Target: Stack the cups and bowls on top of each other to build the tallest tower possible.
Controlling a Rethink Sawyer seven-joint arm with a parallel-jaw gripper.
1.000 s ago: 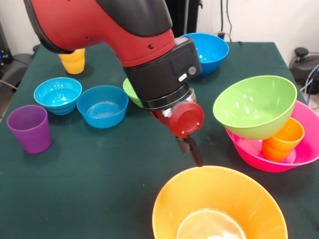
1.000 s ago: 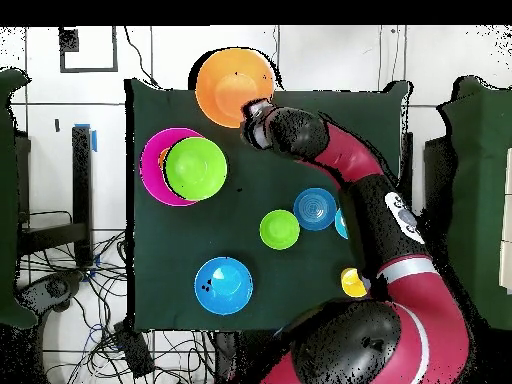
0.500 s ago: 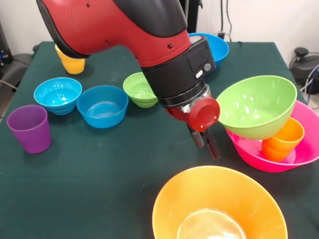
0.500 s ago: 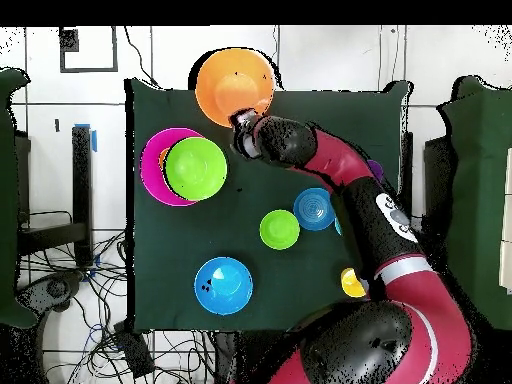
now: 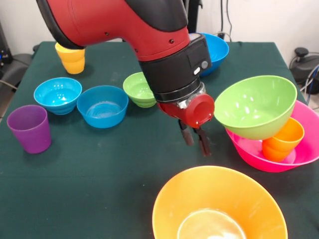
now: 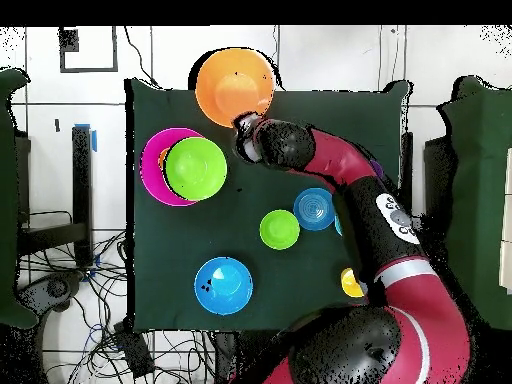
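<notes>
The dark green cloth-covered table [image 5: 89, 174] fills most of the front view, and the red and black robot arm [image 5: 129, 30] comes down from the upper left toward the centre. Seven glossy plastic bowls show. The large orange bowl [image 5: 219, 206] sits alone at the bottom edge, right of centre; in the overhead view it is at the top of the table [image 6: 234, 86]. The large pink bowl [image 5: 299, 157] lies at the right edge and forms the base of the tower; inside it stands the orange plastic cup [image 5: 284, 139], and the medium lime-green bowl [image 5: 255, 105] rests tilted on that cup, its opening turned toward the camera. The medium blue bowl [image 5: 212, 50] is at the upper centre, partly behind the arm. Three small bowls lie in a row at the left: the cyan bowl [image 5: 58, 94], the small blue bowl [image 5: 102, 105] just beside it, and the small green bowl [image 5: 139, 89] partly hidden by the wrist. Three cups show in all: the orange one in the tower, the purple plastic cup [image 5: 29, 128] at the left edge, and the yellow plastic cup [image 5: 72, 59] at the upper left. The gripper [image 5: 194, 140] hangs at the centre, between the orange bowl and the tower, its two dark fingers slightly apart and holding nothing.
</notes>
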